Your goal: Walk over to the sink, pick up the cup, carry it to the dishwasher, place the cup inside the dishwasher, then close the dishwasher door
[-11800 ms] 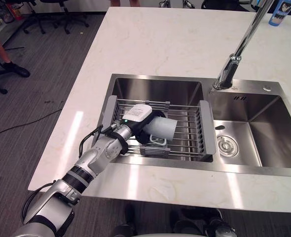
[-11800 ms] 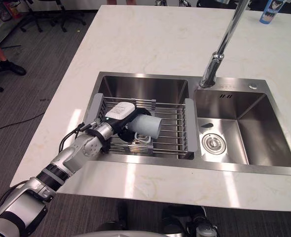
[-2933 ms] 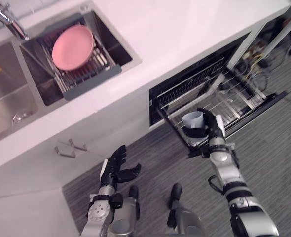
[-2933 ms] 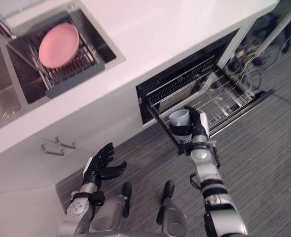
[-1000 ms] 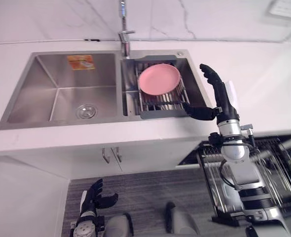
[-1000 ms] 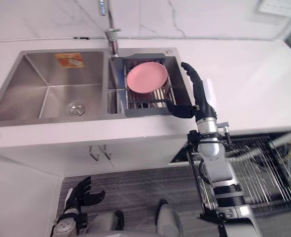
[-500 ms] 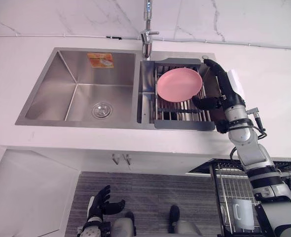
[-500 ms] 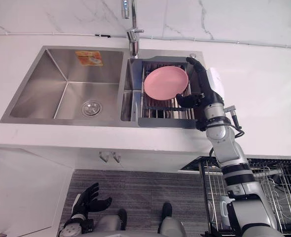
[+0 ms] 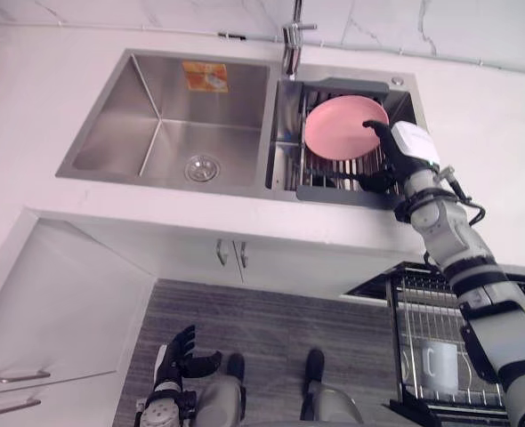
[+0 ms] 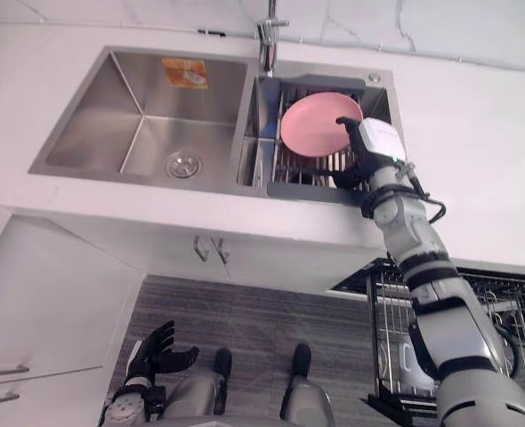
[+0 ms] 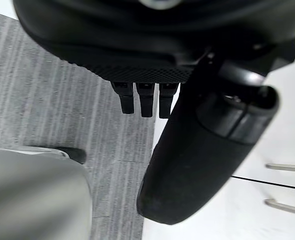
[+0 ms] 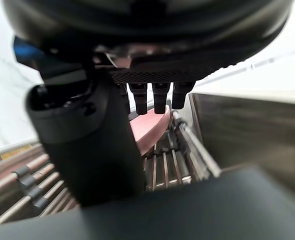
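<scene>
Cup [image 9: 439, 366] stands in the pulled-out dishwasher rack [image 9: 409, 307], lower right; more than closing the door seems left. Right hand [image 9: 400, 160], fingers apart, hovers at the pink plate [image 9: 338, 129] in the sink [image 9: 156, 133]. Left hand [image 9: 175, 356] hangs relaxed, lower left.

Brushed steel sink [image 9: 156, 133], wire rack [image 9: 440, 311]

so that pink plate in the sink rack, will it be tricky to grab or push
Probably stiff and fairly light: the pink plate looks thin and smooth. It may slip in the right hand, open at its edge. Pushed, it would likely slide along the rack rather than roll.
</scene>
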You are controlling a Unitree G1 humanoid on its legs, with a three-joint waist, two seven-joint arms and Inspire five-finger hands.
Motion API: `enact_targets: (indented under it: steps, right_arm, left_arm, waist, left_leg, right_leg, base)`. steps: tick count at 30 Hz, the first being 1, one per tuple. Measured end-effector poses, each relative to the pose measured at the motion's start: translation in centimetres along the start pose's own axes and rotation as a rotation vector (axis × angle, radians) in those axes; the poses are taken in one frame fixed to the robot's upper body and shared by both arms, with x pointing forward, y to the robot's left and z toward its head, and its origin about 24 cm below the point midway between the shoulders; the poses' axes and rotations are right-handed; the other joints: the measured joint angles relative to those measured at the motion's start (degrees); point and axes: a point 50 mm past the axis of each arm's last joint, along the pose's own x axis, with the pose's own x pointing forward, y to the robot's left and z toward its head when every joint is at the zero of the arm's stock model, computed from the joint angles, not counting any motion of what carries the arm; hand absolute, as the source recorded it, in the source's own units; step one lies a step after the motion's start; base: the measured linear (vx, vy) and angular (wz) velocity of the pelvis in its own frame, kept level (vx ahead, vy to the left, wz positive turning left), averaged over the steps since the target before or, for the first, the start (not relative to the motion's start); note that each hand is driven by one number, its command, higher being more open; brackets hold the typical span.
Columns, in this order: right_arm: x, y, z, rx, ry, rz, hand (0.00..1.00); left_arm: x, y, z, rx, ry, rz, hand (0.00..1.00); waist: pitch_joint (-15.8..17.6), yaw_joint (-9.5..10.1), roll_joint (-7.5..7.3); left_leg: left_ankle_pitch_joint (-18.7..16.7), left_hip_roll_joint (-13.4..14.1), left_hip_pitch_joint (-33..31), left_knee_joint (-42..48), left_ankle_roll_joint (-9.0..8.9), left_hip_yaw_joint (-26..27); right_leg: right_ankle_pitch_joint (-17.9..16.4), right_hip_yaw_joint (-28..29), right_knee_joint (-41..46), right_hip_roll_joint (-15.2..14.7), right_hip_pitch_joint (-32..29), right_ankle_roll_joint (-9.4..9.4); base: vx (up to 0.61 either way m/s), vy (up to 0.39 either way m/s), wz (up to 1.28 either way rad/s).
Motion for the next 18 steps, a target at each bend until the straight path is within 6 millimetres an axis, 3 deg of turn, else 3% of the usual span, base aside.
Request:
enact_targets:
  steps: [2, 3, 9, 18]
  right_arm:
    - [0.5, -0.7, 0.0, -0.025, 0.01, -0.021, 0.9]
    - [1.1, -1.4, 0.0, -0.043, 0.029, -0.037, 0.3]
    - [2.5, -4.2, 0.3, -0.073, 0.067, -0.152, 0.3]
    - [3.2, -7.9, 0.7, -0.058, 0.073, -0.291, 0.3]
  left_arm:
    - [0.2, -0.1, 0.3, 0.0, -0.01, -0.001, 0.9]
    - [0.4, -0.2, 0.7, -0.001, -0.019, -0.002, 0.9]
    - [0.8, -0.3, 1.5, -0.005, -0.041, 0.009, 0.9]
    - [1.0, -0.5, 2.0, -0.027, -0.061, 0.013, 0.9]
  waist:
    - [0.6, 0.59, -0.02]
    - [1.4, 0.76, 0.04]
    - [3.3, 0.97, 0.33]
    - [4.7, 3.12, 1.21]
  left_leg:
    - [0.1, 0.4, -1.0, 0.3, 0.01, 0.3]
    - [0.2, 0.7, -1.7, 0.8, -0.13, 0.2]
    - [0.7, 1.1, -3.2, 1.1, -0.53, -1.2]
    - [0.6, 1.1, -3.7, 0.8, -0.81, -1.9]
  right_leg:
    - [0.2, 0.4, 0.0, 0.4, -1.0, -0.25]
    - [0.5, 0.4, -0.1, 0.7, -1.4, -0.38]
    - [1.5, -0.7, -0.2, 1.4, -2.3, -0.49]
    - [1.5, -1.5, -0.9, 1.7, -2.2, -0.48]
  base:
    - [-0.14, -0.052, -0.09]
    - [-0.06, -0.034, -0.01]
    - [0.01, -0.027, 0.07]
    - [0.04, 0.0, 0.05]
